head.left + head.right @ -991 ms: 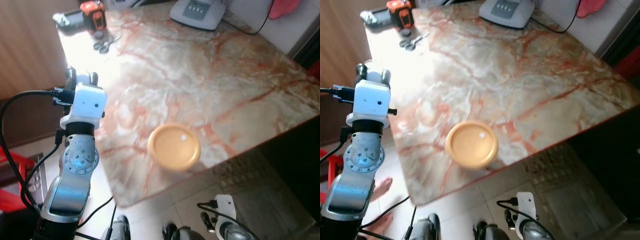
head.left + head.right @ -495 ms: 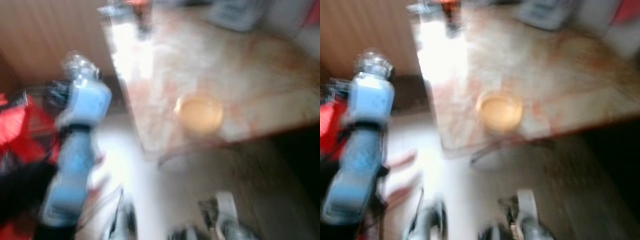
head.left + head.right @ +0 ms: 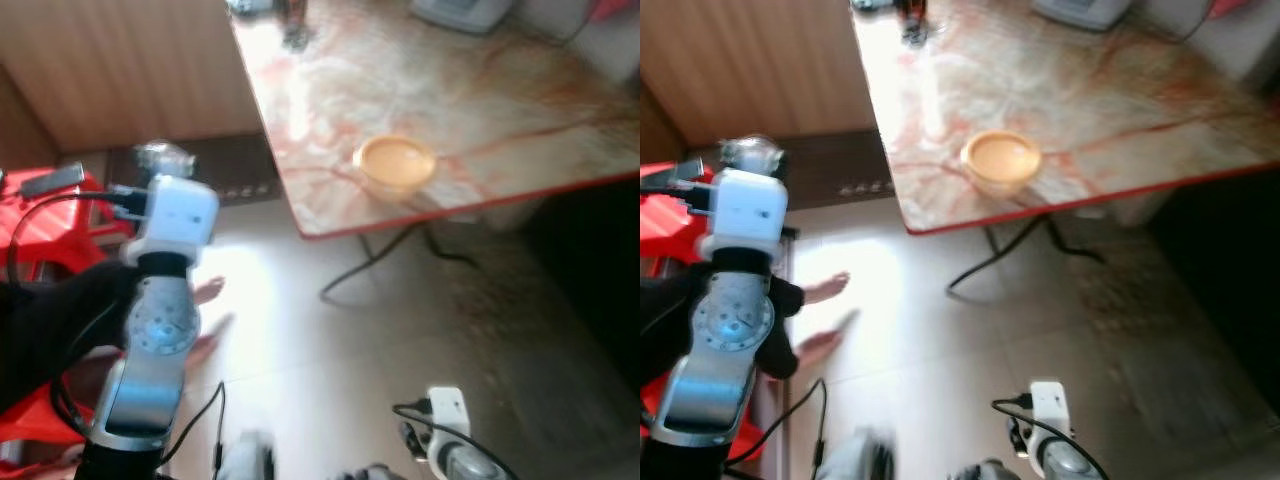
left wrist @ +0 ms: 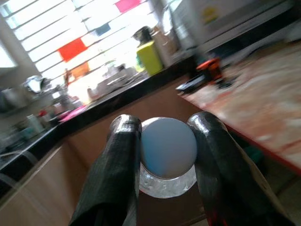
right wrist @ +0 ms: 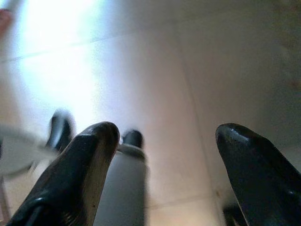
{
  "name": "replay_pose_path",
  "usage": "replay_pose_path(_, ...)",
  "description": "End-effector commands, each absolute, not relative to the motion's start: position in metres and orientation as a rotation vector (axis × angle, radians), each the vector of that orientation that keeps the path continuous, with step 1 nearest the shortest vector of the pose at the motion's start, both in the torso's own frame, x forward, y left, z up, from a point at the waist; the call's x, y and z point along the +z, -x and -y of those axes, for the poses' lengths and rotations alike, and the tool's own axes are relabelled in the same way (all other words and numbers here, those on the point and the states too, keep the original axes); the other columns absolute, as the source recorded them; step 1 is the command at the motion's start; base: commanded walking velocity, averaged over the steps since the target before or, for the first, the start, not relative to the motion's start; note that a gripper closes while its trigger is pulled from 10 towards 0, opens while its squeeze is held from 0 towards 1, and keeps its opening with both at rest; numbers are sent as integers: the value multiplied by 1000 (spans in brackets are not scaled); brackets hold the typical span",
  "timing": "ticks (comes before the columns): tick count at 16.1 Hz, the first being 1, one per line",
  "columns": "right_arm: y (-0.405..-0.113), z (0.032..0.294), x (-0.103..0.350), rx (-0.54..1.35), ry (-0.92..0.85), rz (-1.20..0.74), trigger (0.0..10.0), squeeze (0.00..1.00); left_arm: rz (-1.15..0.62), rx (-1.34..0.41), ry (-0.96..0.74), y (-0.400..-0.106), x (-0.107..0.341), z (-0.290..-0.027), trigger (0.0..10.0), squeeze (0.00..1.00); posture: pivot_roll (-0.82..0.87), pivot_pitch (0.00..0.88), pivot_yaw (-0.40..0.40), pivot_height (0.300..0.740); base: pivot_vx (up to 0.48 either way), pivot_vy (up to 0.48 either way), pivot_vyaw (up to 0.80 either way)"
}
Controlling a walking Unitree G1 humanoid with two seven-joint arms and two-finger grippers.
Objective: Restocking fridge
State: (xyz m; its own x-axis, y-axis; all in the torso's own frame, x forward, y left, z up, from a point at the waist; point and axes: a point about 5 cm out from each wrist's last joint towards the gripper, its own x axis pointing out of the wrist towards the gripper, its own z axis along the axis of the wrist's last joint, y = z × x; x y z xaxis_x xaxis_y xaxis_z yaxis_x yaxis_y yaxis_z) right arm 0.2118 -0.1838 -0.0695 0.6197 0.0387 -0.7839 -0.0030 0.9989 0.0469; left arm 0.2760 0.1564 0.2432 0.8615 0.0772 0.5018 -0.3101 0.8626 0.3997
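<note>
Black fingers of the idle right hand hang spread and empty over the tiled floor, while the raised left hand is clamped on a clear bottle with a pale blue cap. Farther off, a lidded yellow tub sits on the marble table, contents hidden. With no fridge visible, restocking seems barely begun.

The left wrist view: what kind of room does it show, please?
Probably a home kitchen: a dark countertop crowded with containers under a bright slatted window, wooden cabinets below, and a marble-patterned table nearby.
</note>
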Motion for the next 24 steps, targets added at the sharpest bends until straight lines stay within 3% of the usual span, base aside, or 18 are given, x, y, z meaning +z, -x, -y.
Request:
replay_pose_path(1, -201, 185, -75, 8, -54, -936, 10000, 0, 496, 201, -502, -275, 243, -157, 10000, 0, 114, 193, -104, 740, -311, 0, 0)
replay_pose_path(4, -201, 185, -75, 7, -56, -937, 10000, 0, 300, 121, -432, -282, 202, -164, 10000, 0, 109, 193, -101, 740, 0, 0, 0)
replay_pose_path(9, -201, 184, -76, 0, -60, -935, 10000, 0, -145, 154, -280, -283, 94, -214, 10000, 0, 93, 181, -100, 740, 0, 0, 0)
replay_pose_path(11, -201, 185, -76, -7, -58, -933, 10000, 0, -290, 143, -255, -277, 55, -221, 10000, 0, 85, 172, -98, 740, 0, 0, 0)
replay_pose_path(16, -200, 186, -76, -12, -55, -933, 10000, 0, -496, 172, -268, -267, 3, -224, 10000, 0, 75, 170, -103, 740, 0, 0, 0)
replay_pose_path(24, -199, 187, -77, -11, -50, -950, 10000, 0, -786, 269, -292, -211, -55, -237, 10000, 0, 39, 224, -118, 740, 0, 0, 0)
